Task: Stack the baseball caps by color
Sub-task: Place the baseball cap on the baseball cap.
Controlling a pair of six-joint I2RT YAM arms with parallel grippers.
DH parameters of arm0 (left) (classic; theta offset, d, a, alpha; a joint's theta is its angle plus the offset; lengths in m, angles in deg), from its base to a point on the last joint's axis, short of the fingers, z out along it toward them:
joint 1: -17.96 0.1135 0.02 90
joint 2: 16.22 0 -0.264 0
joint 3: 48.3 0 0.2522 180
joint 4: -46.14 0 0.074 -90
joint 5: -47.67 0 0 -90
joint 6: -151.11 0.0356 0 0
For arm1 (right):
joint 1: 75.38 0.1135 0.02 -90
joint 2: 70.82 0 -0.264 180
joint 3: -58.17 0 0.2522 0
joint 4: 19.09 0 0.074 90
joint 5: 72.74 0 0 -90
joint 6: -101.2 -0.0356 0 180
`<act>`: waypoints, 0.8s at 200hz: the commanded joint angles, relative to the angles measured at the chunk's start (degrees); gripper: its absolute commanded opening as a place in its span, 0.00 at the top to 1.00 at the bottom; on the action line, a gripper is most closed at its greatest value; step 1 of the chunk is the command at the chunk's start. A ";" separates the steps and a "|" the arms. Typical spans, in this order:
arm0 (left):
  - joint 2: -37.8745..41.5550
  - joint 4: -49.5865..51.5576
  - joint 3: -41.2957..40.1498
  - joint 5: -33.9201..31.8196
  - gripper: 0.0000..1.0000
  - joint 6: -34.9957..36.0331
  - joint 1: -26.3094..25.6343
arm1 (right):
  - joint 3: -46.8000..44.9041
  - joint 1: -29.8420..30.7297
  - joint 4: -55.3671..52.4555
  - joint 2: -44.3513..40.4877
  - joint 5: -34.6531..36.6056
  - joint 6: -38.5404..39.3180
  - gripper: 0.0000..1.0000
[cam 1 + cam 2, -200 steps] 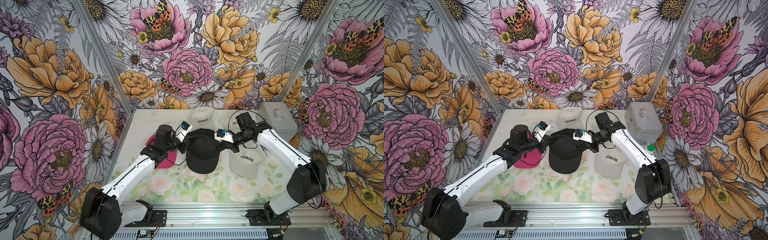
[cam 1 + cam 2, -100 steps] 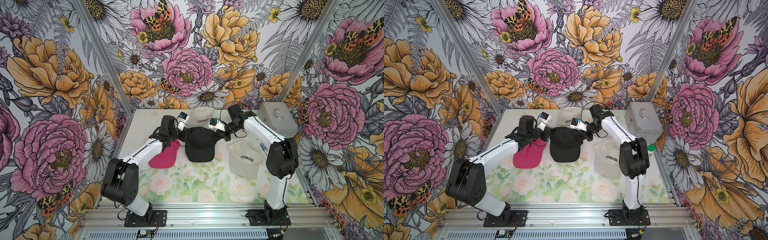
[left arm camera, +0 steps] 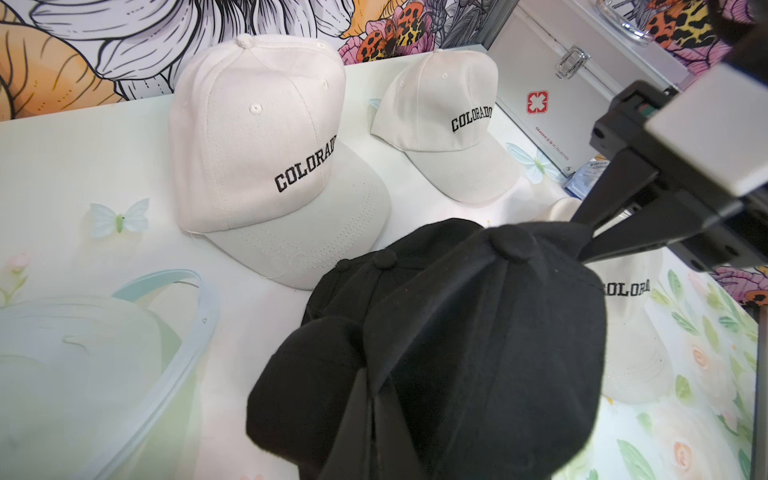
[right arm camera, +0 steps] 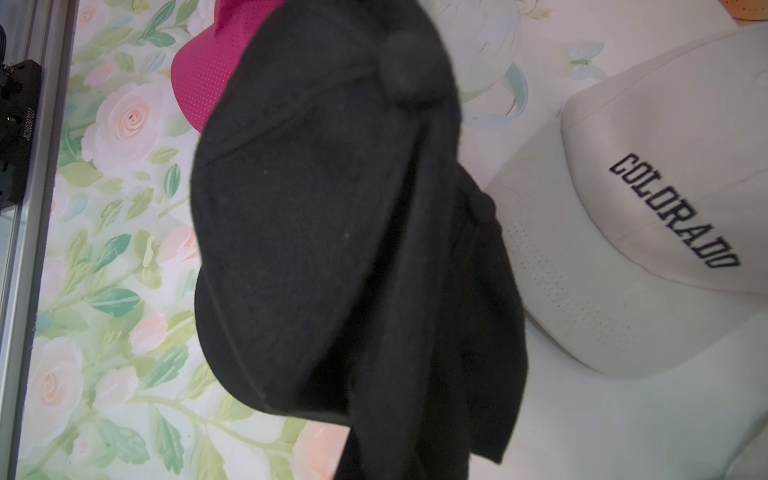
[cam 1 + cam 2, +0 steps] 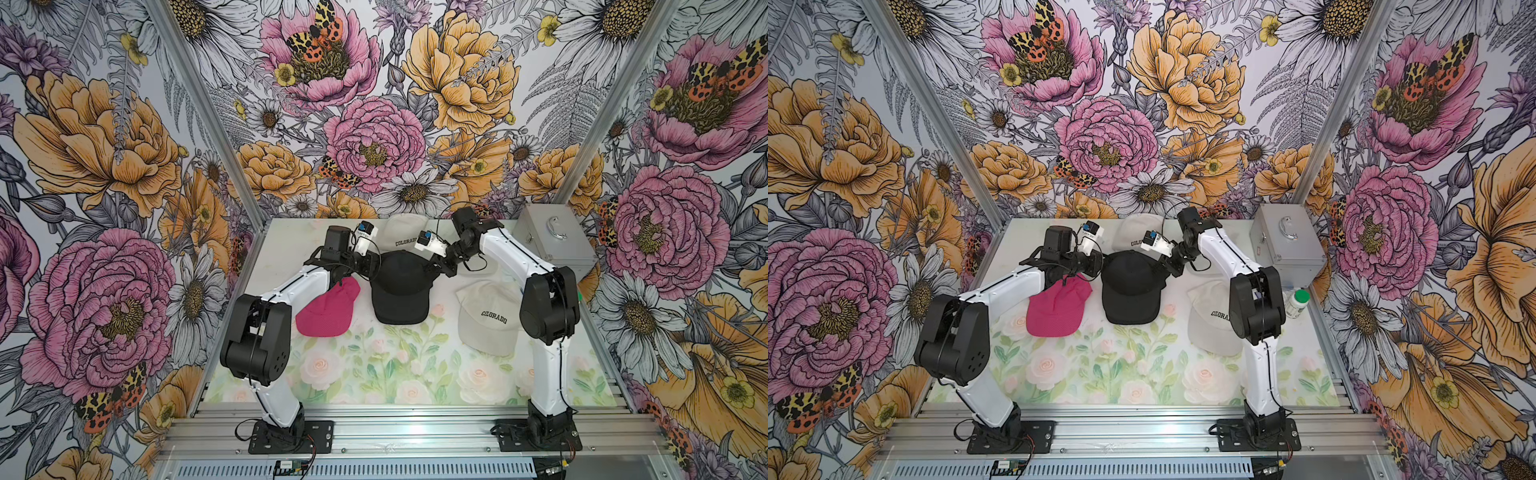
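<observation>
**Obs. 1:** Presently both arms meet over the black pile (image 5: 399,291), mid-surface. Left hand (image 5: 369,268) is pinched closed on fabric at one side of the top black cap (image 3: 478,332). Right hand (image 5: 436,269) is nipped shut on its rear edge, opposite.

**Obs. 2:** Why two hands for one soft cap?

**Obs. 1:** Likely to keep the crown spread so it seats over those beneath. Left wrist view shows other crown buttons (image 3: 384,259) peeping from under it. Brim points toward the arm bases. Cap looks draped on but not yet let go, so the black colour is judged nearly done.

**Obs. 2:** The rest?

**Obs. 1:** Pink cap (image 5: 328,311) lies just beside the pile, partly under the left arm (image 5: 291,286). Cannot tell whether a second pink sits below it. The cream ones lie apart, unstacked: far cream cap (image 5: 401,232) at the back, case-side cream cap (image 3: 440,120), and near cream cap (image 5: 486,320) by the right arm (image 5: 511,257).

**Obs. 2:** Surface, room?

**Obs. 1:** Surface (image 5: 395,374) carries a pale rose print. Metal case (image 5: 552,241) stands in the far corner, with a green-lidded bottle (image 5: 1298,303) near it. Walls (image 5: 124,166) are papered in large peonies and moths. Aluminium rail (image 5: 415,432) along the front carries both arm bases.
</observation>
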 commanded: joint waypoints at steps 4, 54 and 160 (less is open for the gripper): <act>-0.79 2.63 0.03 1.96 1.00 -1.38 0.74 | -1.10 -1.15 0.08 -0.30 0.27 -2.33 0.89; 3.52 3.33 -2.36 3.76 1.00 -2.37 0.74 | -5.00 -1.14 0.05 -2.04 -4.36 -1.69 0.88; -2.55 1.84 -1.19 -6.11 0.95 -2.77 0.41 | 1.29 -1.14 0.35 3.41 2.42 -9.72 0.74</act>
